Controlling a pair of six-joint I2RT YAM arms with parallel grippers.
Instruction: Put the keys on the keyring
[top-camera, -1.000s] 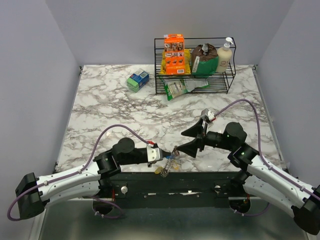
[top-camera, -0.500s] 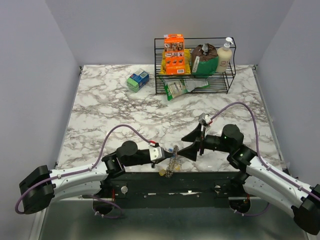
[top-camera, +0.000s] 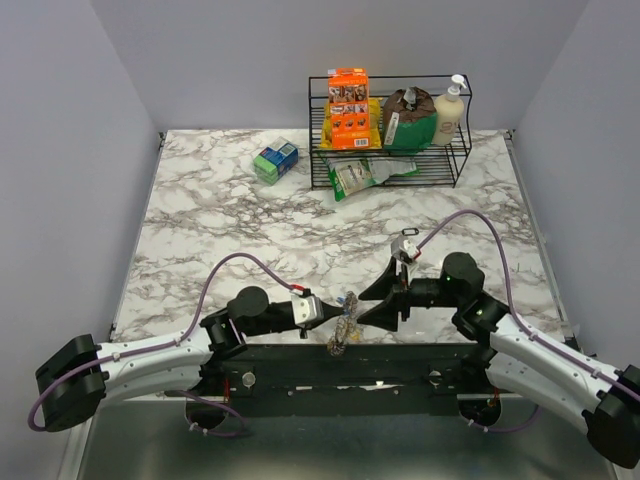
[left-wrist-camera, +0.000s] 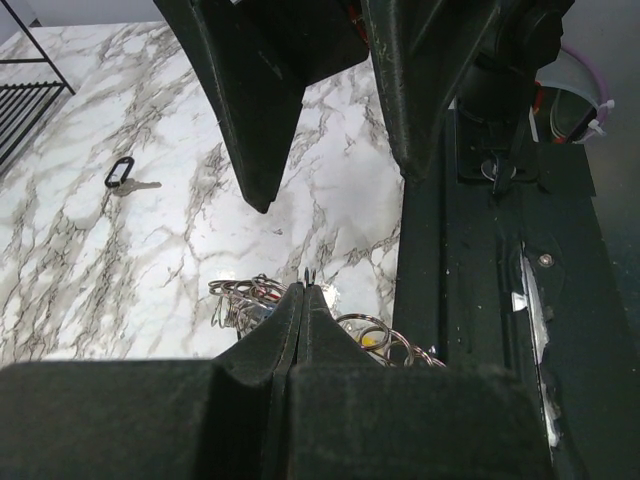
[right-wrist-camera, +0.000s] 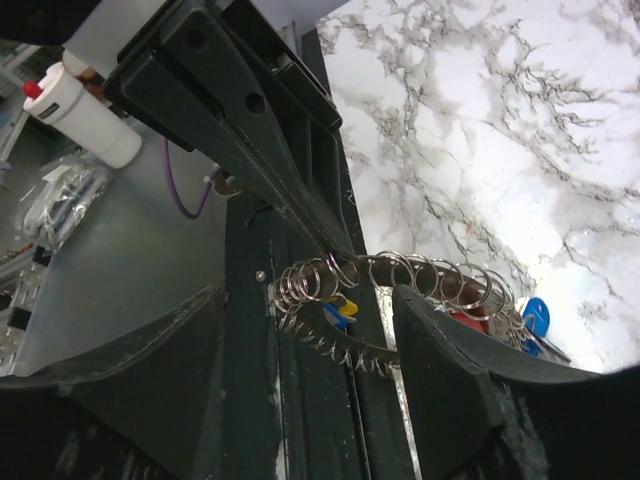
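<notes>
The keyring is a silvery coiled loop at the table's front edge, over the black rail. My left gripper is shut on its wire; the left wrist view shows the fingertips pinching a thin strand, with coils on either side. In the right wrist view the keyring carries keys with yellow and blue heads, a red one and another blue one. My right gripper is open and empty, its fingers flanking the ring's right end. A loose black-headed key lies on the marble.
A black wire rack with boxes, bags and a soap bottle stands at the back. A small green and blue box lies left of it. The black base rail runs along the table's front edge under the keyring.
My right gripper has moved toward the front, closer around the keyring. My left gripper, still shut on the ring, has shifted slightly with it.
</notes>
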